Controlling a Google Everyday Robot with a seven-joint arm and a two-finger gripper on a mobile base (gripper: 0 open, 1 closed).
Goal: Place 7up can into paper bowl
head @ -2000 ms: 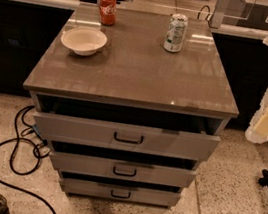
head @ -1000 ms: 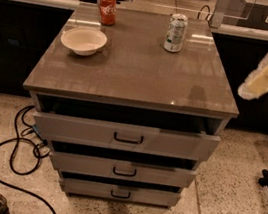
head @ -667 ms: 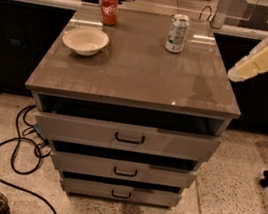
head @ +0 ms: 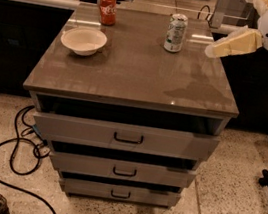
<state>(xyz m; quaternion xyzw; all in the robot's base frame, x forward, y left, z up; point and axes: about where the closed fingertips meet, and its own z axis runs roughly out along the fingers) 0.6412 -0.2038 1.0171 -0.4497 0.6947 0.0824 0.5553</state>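
Observation:
The 7up can (head: 175, 32), silver-white with green markings, stands upright at the back right of the grey-brown cabinet top (head: 139, 74). The off-white paper bowl (head: 84, 40) sits at the back left, with nothing in it. My gripper (head: 212, 50) is the cream-coloured tip of the arm reaching in from the upper right. It hangs above the right edge of the top, a short way to the right of the can and apart from it. It holds nothing that I can see.
A red cola can (head: 108, 7) stands upright behind the bowl. The top drawer (head: 128, 137) below the surface is pulled out a little. A black cable (head: 12, 155) lies on the floor at the left. A dark counter runs behind the cabinet.
The arm has swung in from the right side toward the left and the back, so its tip now points at the 7up can. The cans and bowl have not moved.

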